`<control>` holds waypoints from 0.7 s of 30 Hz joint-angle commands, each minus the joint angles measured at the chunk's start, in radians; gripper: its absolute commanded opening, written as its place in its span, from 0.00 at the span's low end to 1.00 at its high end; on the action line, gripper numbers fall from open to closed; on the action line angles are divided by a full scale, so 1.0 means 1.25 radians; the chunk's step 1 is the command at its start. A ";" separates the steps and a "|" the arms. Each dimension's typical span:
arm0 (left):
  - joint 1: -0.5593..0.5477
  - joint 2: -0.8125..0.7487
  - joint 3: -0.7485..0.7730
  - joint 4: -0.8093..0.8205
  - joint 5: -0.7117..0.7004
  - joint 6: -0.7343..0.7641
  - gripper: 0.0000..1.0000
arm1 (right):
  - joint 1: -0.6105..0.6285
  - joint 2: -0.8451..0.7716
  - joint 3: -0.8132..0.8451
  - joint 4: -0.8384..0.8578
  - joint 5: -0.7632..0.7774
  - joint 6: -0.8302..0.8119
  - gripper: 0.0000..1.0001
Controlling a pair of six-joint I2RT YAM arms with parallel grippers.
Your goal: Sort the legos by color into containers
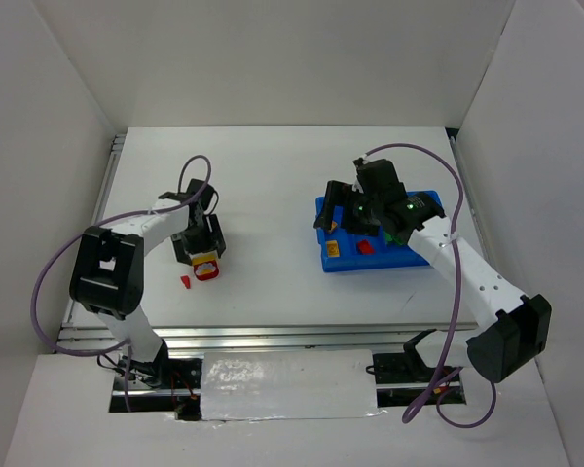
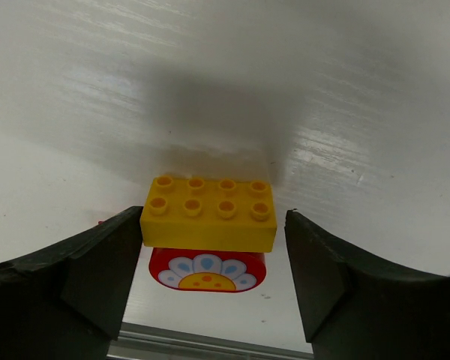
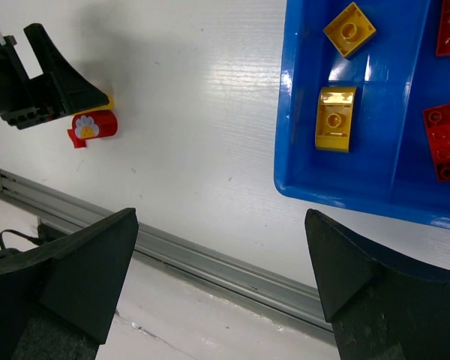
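A yellow brick (image 2: 208, 212) stacked on a red flower-printed brick (image 2: 207, 270) stands on the white table. My left gripper (image 2: 214, 225) is open and straddles it; the left finger touches the yellow brick's side, the right finger stands a small gap away. From above, this stack (image 1: 205, 265) is under the left gripper (image 1: 204, 255). My right gripper (image 1: 355, 209) hangs open and empty over the blue tray (image 1: 375, 263). Under the right gripper (image 3: 221, 217), the tray (image 3: 345, 196) holds two yellow legos (image 3: 335, 118) in one compartment and red legos (image 3: 444, 140) in the neighbouring one.
A small red piece (image 1: 186, 282) lies on the table just left of the stack. A metal rail (image 1: 273, 334) runs along the table's near edge. White walls enclose the table on the left, back and right.
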 commanded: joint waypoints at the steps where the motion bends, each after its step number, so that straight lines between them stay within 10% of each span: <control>1: 0.004 0.011 -0.018 0.038 0.017 0.006 0.85 | 0.007 -0.017 0.022 0.019 0.003 -0.005 1.00; 8: 0.004 0.027 -0.024 0.042 0.016 0.015 0.84 | 0.007 -0.006 0.027 0.017 0.001 0.003 1.00; 15: 0.003 0.021 0.015 0.085 0.108 0.083 0.00 | 0.008 0.007 0.034 0.031 -0.003 0.004 1.00; 21: -0.057 -0.077 0.078 0.222 0.319 0.220 0.00 | -0.144 -0.017 -0.001 0.120 -0.217 0.054 1.00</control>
